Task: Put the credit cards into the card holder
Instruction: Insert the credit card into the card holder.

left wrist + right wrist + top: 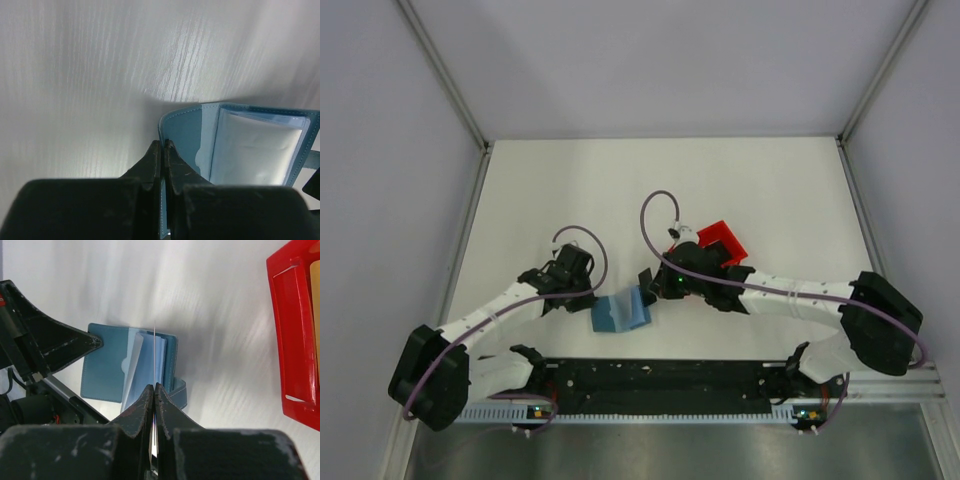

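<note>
The teal-blue card holder lies open on the white table between the two arms. In the left wrist view its shiny inner pocket faces up. My left gripper is shut on the edge of the holder's left cover and pins that flap. My right gripper is shut on a thin credit card, seen edge on. The card's far end stands over the holder's pockets. The left gripper's finger shows at the holder's left side. In the top view the two grippers meet at the holder.
A red plastic bin sits just behind the right gripper. In the right wrist view it lies at the right, with a tan card inside. The arm bases and a black rail line the near edge.
</note>
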{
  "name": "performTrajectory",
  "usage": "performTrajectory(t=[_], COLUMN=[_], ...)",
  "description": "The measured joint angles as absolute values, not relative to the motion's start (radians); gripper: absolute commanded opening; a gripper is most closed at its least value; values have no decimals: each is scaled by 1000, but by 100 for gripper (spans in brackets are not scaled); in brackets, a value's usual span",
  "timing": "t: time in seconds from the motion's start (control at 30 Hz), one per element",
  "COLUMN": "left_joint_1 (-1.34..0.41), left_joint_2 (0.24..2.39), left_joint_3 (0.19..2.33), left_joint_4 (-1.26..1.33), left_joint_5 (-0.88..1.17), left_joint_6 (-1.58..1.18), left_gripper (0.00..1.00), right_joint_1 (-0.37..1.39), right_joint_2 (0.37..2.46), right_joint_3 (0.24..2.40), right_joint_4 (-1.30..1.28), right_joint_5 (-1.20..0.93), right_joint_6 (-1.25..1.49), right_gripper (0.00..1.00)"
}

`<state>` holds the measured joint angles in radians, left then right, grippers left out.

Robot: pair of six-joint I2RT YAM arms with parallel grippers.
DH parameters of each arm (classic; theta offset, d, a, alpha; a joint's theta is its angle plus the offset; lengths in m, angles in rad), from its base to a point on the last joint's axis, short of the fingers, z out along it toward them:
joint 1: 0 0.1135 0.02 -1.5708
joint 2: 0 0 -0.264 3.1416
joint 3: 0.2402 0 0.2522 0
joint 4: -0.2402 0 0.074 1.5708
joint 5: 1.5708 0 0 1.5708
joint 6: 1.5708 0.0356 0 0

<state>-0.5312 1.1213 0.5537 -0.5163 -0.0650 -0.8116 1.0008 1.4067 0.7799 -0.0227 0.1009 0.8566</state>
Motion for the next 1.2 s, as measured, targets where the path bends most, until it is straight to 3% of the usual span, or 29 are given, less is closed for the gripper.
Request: performTrajectory(t=[1.2], left_joint_1=[-531], left_joint_2=[1122], left_joint_3=[545], left_joint_4=[-469], left_joint_5=[-56], left_joint_6=[-812], left_gripper=[0], right_joint_1=[1002], right_joint_2=[1470], right_joint_3=[694], right_joint_4=[39], right_joint_5=[48], right_joint_6=[901], right_gripper=[0])
